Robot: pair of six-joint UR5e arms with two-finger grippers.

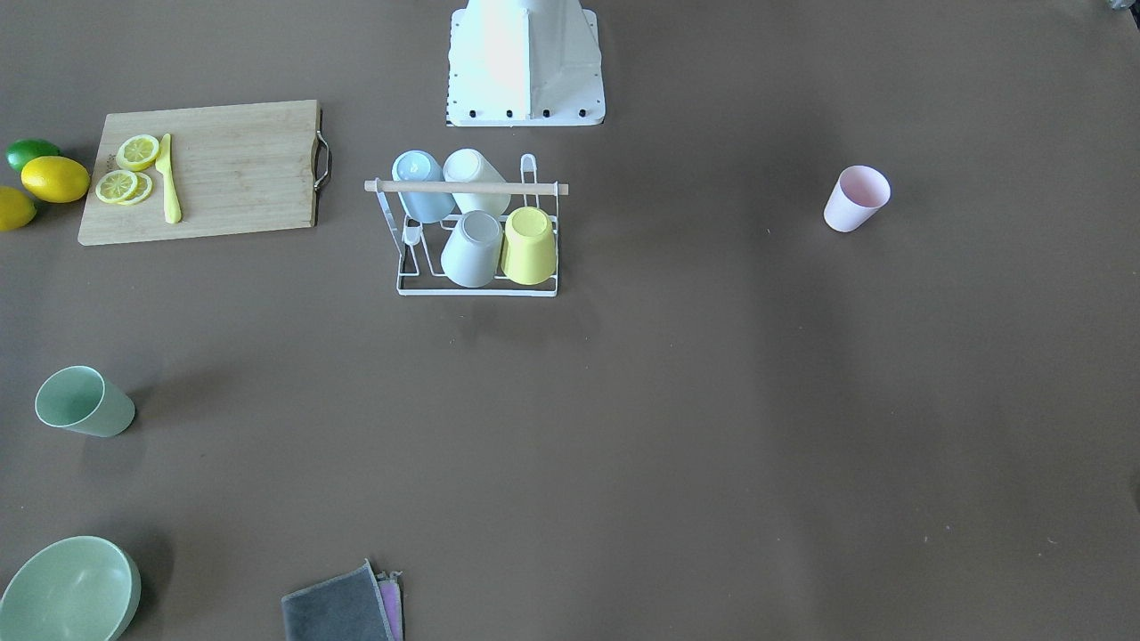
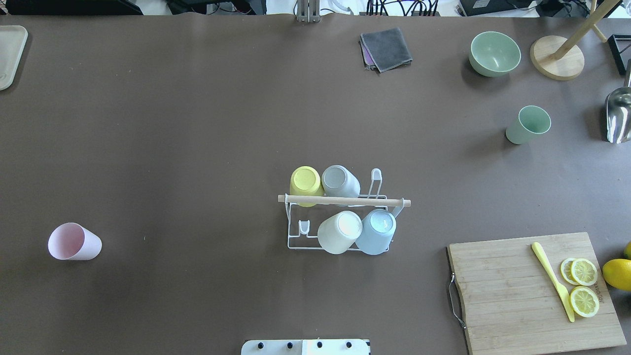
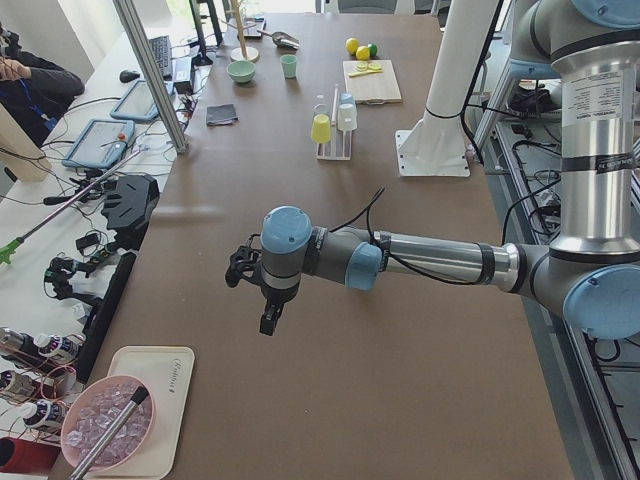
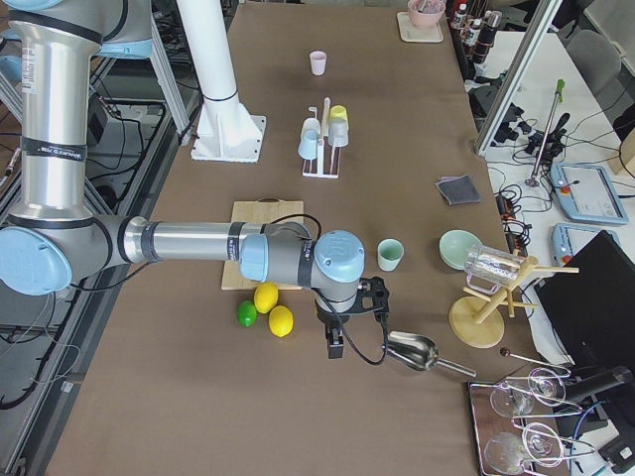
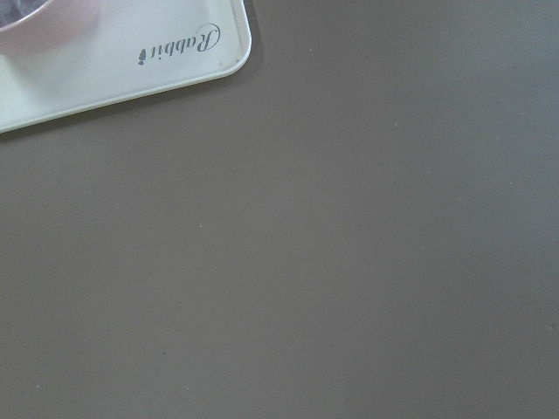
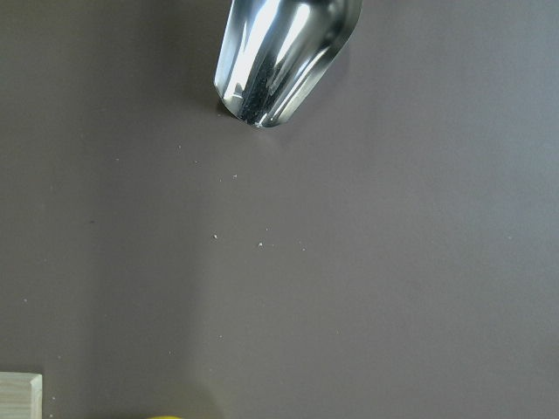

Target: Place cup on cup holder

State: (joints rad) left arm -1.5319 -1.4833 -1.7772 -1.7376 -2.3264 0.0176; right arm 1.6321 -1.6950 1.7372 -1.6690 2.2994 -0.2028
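Observation:
The white wire cup holder (image 2: 295,242) with a wooden dowel (image 2: 345,200) stands mid-table; it also shows in the front view (image 1: 476,290). Yellow, grey, white and blue cups sit upside down on it. A pink cup (image 2: 74,241) stands loose on the left side. A green cup (image 2: 528,124) stands loose at the far right. My left gripper (image 3: 270,320) hangs above bare table at the left end, far from the cups. My right gripper (image 4: 334,347) hangs near the right end, beside the lemons. I cannot tell whether either is open or shut.
A cutting board (image 2: 517,301) holds lemon slices and a yellow knife, with lemons (image 1: 55,178) and a lime beside it. A green bowl (image 2: 494,53), a grey cloth (image 2: 387,47), a metal scoop (image 6: 279,52), a wooden stand (image 2: 557,63) and a white tray (image 5: 131,61) lie around the edges.

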